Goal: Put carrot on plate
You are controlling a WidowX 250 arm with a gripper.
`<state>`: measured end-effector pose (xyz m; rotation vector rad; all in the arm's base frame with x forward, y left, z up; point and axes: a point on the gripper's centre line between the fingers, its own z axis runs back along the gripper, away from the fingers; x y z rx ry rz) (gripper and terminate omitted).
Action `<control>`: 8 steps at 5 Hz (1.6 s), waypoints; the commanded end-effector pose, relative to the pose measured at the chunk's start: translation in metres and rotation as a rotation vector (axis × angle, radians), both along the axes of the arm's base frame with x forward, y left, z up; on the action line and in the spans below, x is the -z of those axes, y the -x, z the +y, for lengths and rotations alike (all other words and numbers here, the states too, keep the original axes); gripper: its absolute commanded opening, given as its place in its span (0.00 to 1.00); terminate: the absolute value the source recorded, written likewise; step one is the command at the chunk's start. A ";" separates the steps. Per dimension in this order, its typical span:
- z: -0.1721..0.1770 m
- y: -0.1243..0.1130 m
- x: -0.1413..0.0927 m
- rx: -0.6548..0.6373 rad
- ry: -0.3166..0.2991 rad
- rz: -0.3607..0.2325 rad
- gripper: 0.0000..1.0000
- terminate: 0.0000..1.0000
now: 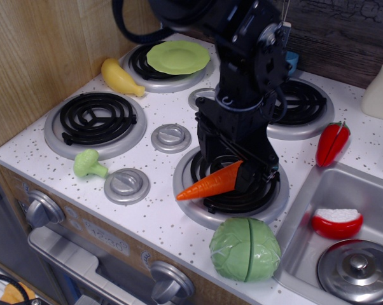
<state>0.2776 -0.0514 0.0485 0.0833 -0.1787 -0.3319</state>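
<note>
The orange carrot [208, 183] lies on the front right burner [198, 210], its tip pointing left. Its thick end and green top are hidden behind my black gripper [240, 168]. The gripper has come down over that thick end, and its fingers stand apart on either side of the carrot. The carrot still rests on the burner. The lime-green plate [177, 57] sits on the back left burner, well away from the gripper, with nothing on it.
A green cabbage [245, 249] lies just in front of the burner. A red pepper [332, 143] lies by the sink [306, 216]. A yellow vegetable [119, 77] and a small broccoli [89, 164] are at the left. Knobs [171, 137] sit between the burners.
</note>
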 end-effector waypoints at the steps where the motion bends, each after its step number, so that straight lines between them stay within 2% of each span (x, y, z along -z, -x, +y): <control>1: 0.008 -0.002 0.008 -0.039 0.007 -0.028 1.00 0.00; 2: 0.012 -0.002 0.015 -0.066 0.042 -0.030 1.00 0.00; 3: 0.014 -0.004 0.018 -0.111 0.064 -0.025 0.00 0.00; 4: 0.017 -0.008 0.020 -0.132 0.075 -0.031 0.00 0.00; 5: 0.044 -0.014 0.013 -0.196 0.022 -0.028 0.00 0.00; 6: 0.084 -0.033 -0.006 -0.206 -0.112 -0.068 0.00 0.00; 7: 0.117 -0.057 -0.027 -0.131 -0.176 -0.065 0.00 0.00; 8: 0.145 -0.080 -0.036 -0.021 -0.251 -0.090 0.00 0.00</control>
